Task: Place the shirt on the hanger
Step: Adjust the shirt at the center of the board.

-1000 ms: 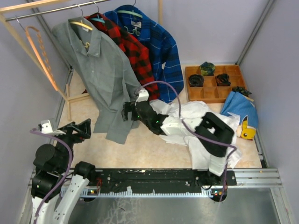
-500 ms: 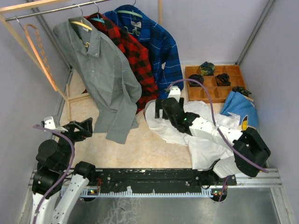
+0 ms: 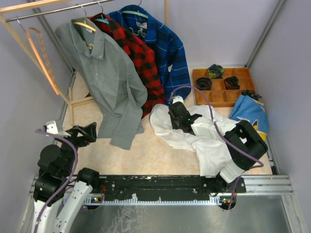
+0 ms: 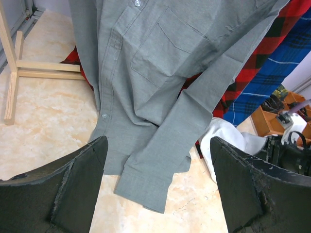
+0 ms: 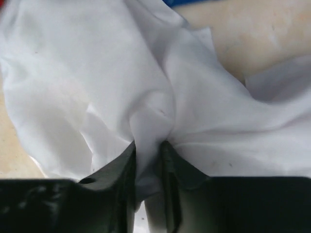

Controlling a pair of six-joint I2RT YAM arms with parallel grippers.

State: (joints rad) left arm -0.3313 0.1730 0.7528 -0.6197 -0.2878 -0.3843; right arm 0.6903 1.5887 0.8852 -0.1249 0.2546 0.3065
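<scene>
The grey shirt (image 3: 107, 82) hangs on the pale tan hanger (image 3: 85, 25) from the rail at the back left, its sleeve and hem reaching the floor. In the left wrist view the shirt (image 4: 160, 63) shows its chest pocket and cuff. My left gripper (image 3: 85, 133) stands open at the near left, a little short of the hem, with nothing between its fingers (image 4: 73, 184). My right gripper (image 3: 181, 122) is down on the white shirt (image 3: 204, 141) in the middle. In its wrist view the right gripper (image 5: 148, 150) is shut on a fold of that white shirt (image 5: 146, 73).
A red-black plaid shirt (image 3: 141, 53) and a blue plaid shirt (image 3: 163, 41) hang beside the grey one. An orange wavy hanger (image 3: 41, 56) hangs at far left. A wooden compartment tray (image 3: 199, 94), blue cloth (image 3: 250, 111) and yellow toy (image 3: 257, 137) lie at right.
My right arm swung from the grey shirt's lower edge over to the white shirt, and its jaws closed on a fold of it. The left arm barely moved.
</scene>
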